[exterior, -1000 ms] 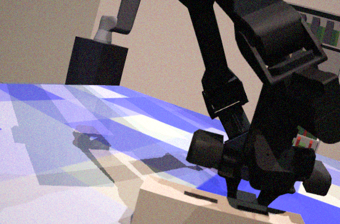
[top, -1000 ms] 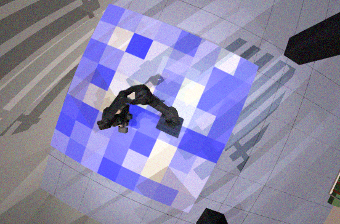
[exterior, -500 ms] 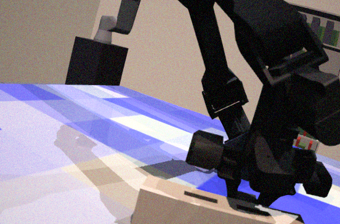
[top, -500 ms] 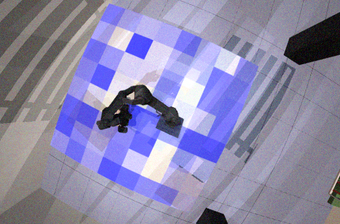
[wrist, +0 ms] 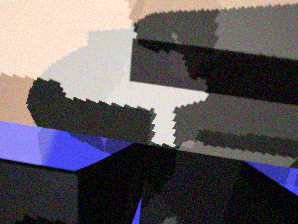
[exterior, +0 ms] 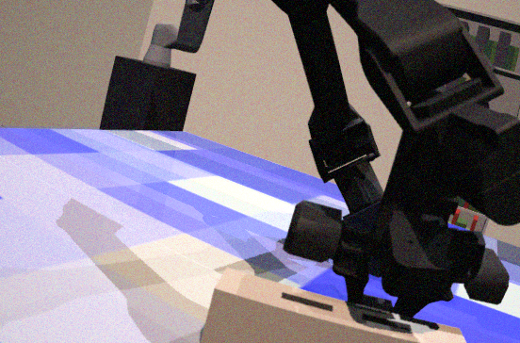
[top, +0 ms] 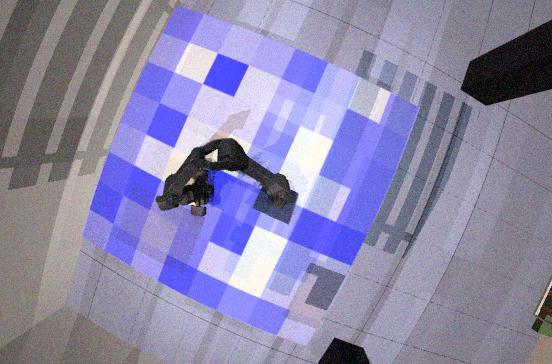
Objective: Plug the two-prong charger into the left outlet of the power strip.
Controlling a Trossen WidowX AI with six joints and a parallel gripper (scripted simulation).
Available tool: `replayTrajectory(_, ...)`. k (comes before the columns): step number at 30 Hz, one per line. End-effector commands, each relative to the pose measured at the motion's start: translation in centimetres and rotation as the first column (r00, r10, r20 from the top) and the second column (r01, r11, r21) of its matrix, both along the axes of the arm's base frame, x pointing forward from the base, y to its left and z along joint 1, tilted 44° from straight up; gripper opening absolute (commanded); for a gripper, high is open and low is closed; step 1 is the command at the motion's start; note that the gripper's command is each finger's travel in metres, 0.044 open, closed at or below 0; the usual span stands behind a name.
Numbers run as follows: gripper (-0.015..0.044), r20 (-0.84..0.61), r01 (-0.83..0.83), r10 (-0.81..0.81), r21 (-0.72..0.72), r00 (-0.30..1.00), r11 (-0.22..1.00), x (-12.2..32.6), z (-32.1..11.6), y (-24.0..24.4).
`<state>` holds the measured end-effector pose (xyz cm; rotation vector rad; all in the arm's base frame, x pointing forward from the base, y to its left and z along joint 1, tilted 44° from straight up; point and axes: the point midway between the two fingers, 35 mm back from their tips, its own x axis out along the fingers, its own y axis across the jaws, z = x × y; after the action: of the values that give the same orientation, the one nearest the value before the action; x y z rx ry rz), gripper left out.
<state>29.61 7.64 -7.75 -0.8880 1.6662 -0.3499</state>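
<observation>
Charger, dark, partly hidden

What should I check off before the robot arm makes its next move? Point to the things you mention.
1. Tool [exterior: 381, 307] has something in its grip: ok.
2. Tool is down at the beige block [exterior: 254, 302] [wrist: 60, 30]: ok.
3. One dark slot [exterior: 307, 302] in the block's top is uncovered: ok.
4. Charger prongs point straight in: cannot tell.
5. Prongs fully seated in the left outlet: cannot tell.
</observation>
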Motion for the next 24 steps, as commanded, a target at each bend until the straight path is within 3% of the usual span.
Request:
replayTrajectory(1, 0.0000, 0.000, 0.000, 0.000, 0.000, 1.000, 1.000, 0.00, 0.00, 0.00)
replayTrajectory(10, 0.0000, 0.000, 0.000, 0.000, 0.000, 1.000, 1.000, 0.00, 0.00, 0.00)
replayTrajectory(24, 0.0368, 0.000, 0.000, 0.000, 0.000, 1.000, 1.000, 0.00, 0.00, 0.00)
